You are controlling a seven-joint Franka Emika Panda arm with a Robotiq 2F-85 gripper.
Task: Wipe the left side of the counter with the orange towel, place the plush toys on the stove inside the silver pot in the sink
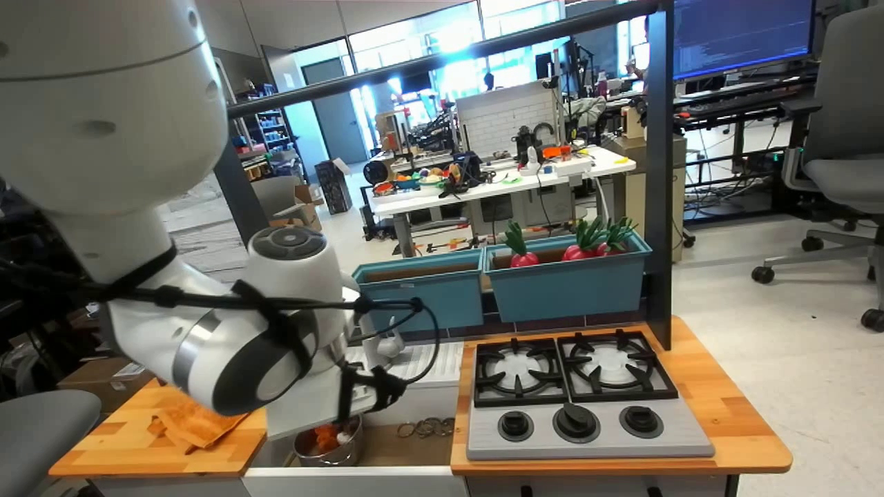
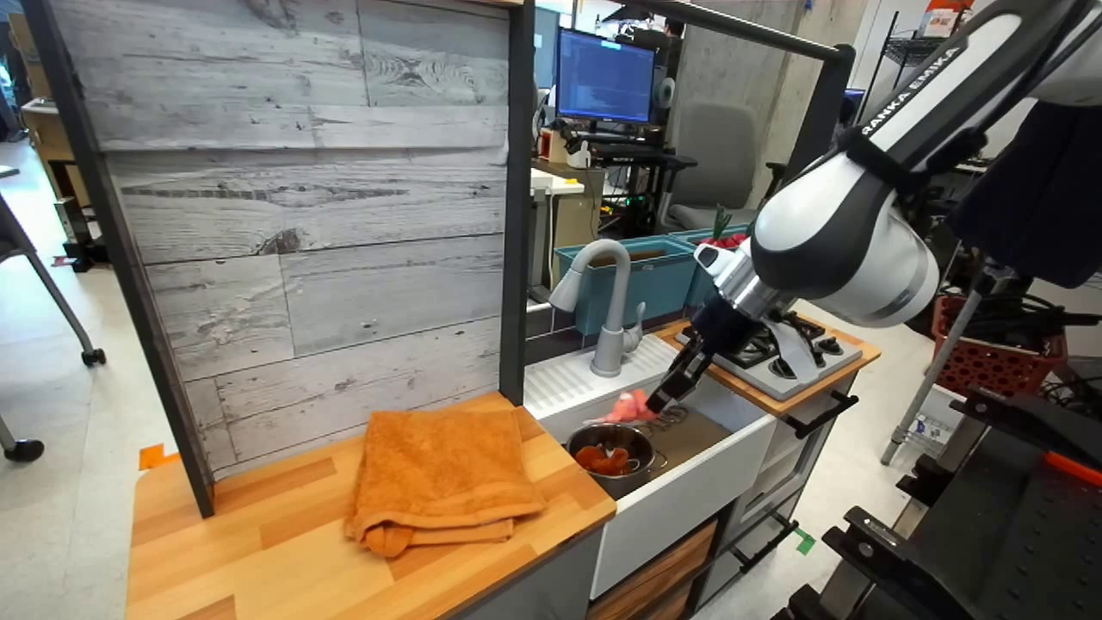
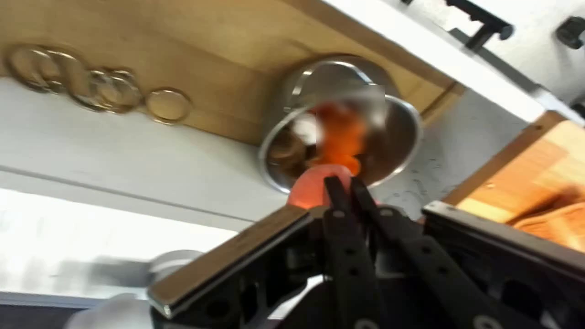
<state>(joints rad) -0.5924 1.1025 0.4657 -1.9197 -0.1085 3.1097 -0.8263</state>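
Pink plush toy (image 3: 309,188) clamped by gripper (image 3: 345,181), held near edge of silver pot (image 3: 398,144), sink floor (image 3: 224,87) exposed between pot and rings (image 3: 98,86)

In the wrist view I lose much of the pink plush toy (image 3: 311,187) behind the gripper (image 3: 346,183), and the orange toy (image 3: 340,132) in the silver pot (image 3: 395,146) is a smear — I can't make out its outline. The rings (image 3: 167,105) toward ten o'clock blur together, while the orange towel (image 3: 557,226), past three, runs over the edge. In an exterior view the arm (image 1: 124,238), cut off at ten o'clock, covers part of the sink (image 1: 359,472); the monitor (image 1: 742,34) at two o'clock bears writing too small to read. In an exterior view the counter (image 2: 215,555) is cropped at seven o'clock — and the arm hides part of the stove (image 2: 839,362).
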